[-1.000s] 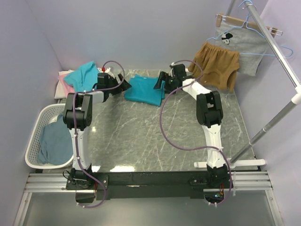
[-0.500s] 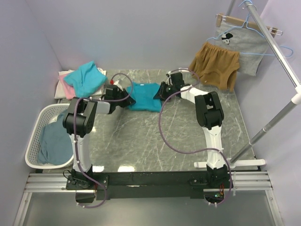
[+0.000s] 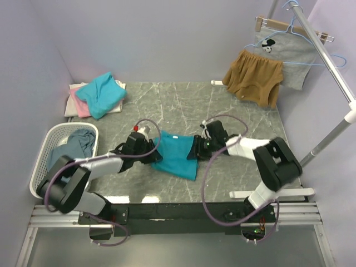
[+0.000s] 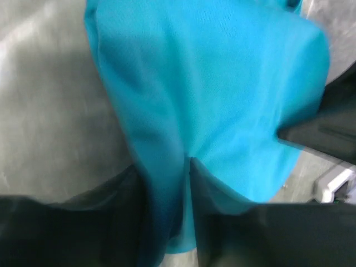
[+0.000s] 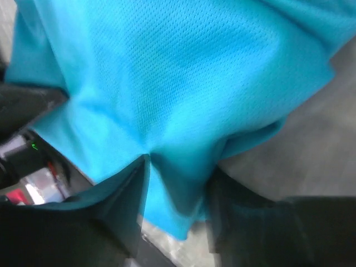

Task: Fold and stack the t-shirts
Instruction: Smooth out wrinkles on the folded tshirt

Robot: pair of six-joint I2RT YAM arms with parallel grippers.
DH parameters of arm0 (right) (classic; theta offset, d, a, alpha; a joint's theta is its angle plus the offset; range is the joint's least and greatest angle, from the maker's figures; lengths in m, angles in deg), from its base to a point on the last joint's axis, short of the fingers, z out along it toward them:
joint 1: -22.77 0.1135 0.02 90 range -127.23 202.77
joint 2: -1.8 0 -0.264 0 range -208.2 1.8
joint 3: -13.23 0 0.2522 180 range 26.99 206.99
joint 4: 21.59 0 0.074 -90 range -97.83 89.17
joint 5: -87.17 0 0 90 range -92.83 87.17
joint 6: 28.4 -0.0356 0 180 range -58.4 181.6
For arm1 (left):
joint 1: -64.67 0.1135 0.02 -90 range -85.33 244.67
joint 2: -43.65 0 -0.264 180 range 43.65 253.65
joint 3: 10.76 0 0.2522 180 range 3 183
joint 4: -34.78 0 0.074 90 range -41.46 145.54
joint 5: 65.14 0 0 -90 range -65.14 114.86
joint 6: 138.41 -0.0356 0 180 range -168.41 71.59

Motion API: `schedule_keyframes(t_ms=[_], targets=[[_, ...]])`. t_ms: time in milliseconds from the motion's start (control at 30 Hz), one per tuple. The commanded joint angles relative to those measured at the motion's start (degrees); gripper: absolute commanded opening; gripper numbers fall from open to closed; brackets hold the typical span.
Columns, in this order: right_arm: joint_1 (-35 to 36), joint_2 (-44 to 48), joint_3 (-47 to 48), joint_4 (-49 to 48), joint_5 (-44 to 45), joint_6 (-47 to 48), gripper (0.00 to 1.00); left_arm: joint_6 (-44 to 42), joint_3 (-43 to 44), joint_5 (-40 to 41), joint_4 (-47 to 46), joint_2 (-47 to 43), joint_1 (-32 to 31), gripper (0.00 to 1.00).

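A teal t-shirt point(image 3: 177, 156) is stretched low over the grey marble table point(image 3: 183, 111), near its front edge. My left gripper point(image 3: 156, 155) is partly open around its left edge and my right gripper point(image 3: 194, 151) is partly open around its right edge. In the left wrist view the teal cloth point(image 4: 211, 100) runs between the dark fingers point(image 4: 222, 217). In the right wrist view the cloth point(image 5: 167, 83) is bunched between the fingers point(image 5: 117, 206). Folded tees, a teal one point(image 3: 101, 93) on a pink one point(image 3: 79, 104), lie at the table's back left.
A white laundry basket point(image 3: 41, 161) with slate-blue cloth point(image 3: 75, 143) stands left of the table. Tan-brown shorts point(image 3: 255, 77) and a grey printed garment point(image 3: 286, 55) hang from the rail point(image 3: 328, 61) at the back right.
Both grippers have pulled the teal t-shirt from the back middle of the table towards the front edge. The arms now reach low over the near part of the table.
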Motion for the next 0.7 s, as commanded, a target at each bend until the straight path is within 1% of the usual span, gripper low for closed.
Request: schedule_keyframes(t_ms=[0,67,100,133,167,200,267,367,400,467,500,667], targets=[[2.2,11.3,-3.2,4.1,9.7,-0.5,0.65,2.8,-1.7,8.2,7.2,-9.3,-2.2,0.59],[2.2,14.5,-2.5,7.9,16.4,0.0,0.71,2.5,-1.1,10.5,9.2,-11.7,-2.1,0.78],[2.2,16.3,-1.7,9.6,19.2,0.7,0.75,2.0,-0.2,12.9,9.7,-12.5,-2.2,0.82],[2.2,17.0,0.1,10.8,23.6,1.2,0.77,1.2,0.8,14.6,11.8,-12.5,-2.1,0.84],[1.9,17.2,0.9,13.1,25.4,1.7,0.77,0.8,3.2,16.1,13.6,-12.3,-2.2,0.88],[1.8,17.1,1.8,13.7,26.8,2.2,0.78,0.1,4.3,17.8,13.9,-11.2,-2.2,0.9],[1.2,16.4,3.3,13.7,26.3,2.7,0.79,-2.0,7.5,19.0,14.2,-9.4,-2.1,0.91],[0.9,14.2,4.3,12.2,24.5,2.7,0.79,-4.7,11.1,18.2,12.1,-4.1,-1.7,0.9],[0.8,13.0,4.5,11.8,24.2,2.3,0.77,-5.3,11.8,18.0,10.5,-1.3,-1.6,0.89],[0.6,11.8,4.6,10.2,23.5,1.9,0.76,-6.5,14.2,16.9,10.3,1.3,-1.3,0.88],[0.4,10.6,4.6,10.1,22.6,1.6,0.74,-6.8,14.9,16.5,8.6,3.7,-0.9,0.87],[0.1,8.2,4.0,5.8,19.3,0.3,0.67,-7.9,17.2,12.9,5.8,8.3,0.9,0.8]])
